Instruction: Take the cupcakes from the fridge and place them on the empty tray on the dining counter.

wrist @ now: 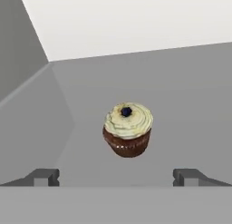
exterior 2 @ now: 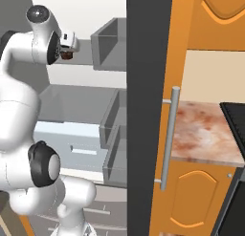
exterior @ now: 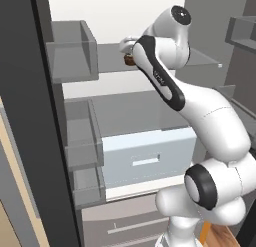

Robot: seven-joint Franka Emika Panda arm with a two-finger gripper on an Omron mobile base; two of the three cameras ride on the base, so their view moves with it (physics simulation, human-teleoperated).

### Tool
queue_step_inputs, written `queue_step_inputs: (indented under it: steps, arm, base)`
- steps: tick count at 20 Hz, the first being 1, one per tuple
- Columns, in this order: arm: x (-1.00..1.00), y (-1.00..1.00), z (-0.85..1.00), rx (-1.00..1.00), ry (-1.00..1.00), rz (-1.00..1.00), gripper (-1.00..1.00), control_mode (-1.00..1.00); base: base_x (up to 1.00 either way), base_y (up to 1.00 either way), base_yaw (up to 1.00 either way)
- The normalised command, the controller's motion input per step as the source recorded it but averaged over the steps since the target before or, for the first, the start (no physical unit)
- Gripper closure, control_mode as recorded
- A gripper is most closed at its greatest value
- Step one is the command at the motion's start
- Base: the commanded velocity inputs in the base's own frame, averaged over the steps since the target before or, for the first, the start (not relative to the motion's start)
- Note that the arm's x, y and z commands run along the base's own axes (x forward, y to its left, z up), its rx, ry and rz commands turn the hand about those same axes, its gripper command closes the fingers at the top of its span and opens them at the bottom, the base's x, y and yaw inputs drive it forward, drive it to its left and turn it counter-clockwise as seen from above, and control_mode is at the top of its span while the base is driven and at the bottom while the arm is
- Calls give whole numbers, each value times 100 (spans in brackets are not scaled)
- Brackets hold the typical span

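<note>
one cupcake [wrist: 128, 129], dark brown with a pale cream swirl and a small dark dot on top, sits upright on a grey shelf [wrist: 181, 105] inside the fridge [exterior: 75, 56], and it lies straight ahead of the gripper [wrist: 116, 177], centred between the two finger tips [wrist: 44, 177] and a little beyond them. the jaws are spread wide with nothing between them, and the gap looks ample for the cake's round body, which has no long axis to line up with. judging by the hand view, the coming move turns on a plain forward reach along the gripper's own line until the tips flank the wrapper. from the left base view the arm rises from the lower right, bends at the elbow and stretches up and forward into the upper shelf level, the hand roughly level with the shelf; the cupcake shows there as a small brown speck beside the wrist, too small to read clearly. the pink-frosted one cannot be made out.
</note>
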Motion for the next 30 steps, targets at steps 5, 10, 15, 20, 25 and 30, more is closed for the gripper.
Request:
queue_step_inputs:
  steps: [5, 10, 15, 20, 25, 30]
  arm:
    - [38, 0, 0, -1, 0, 0, -100, -100]
    - [31, 0, -7, -1, 2, 0, -100, -100]
    - [16, 5, -12, -4, 7, 0, -100, -100]
    - [24, 6, -6, -3, 3, 0, -100, -100]
    - [34, 0, -13, -1, 4, 0, -100, -100]
    - [7, 0, -28, 0, 8, 0, -100, -100]
  base:
    - [0, 0, 0]
    - [0, 0, 0]
    - [0, 0, 0]
    - [0, 0, 0]
    - [0, 0, 0]
    - [0, 0, 0]
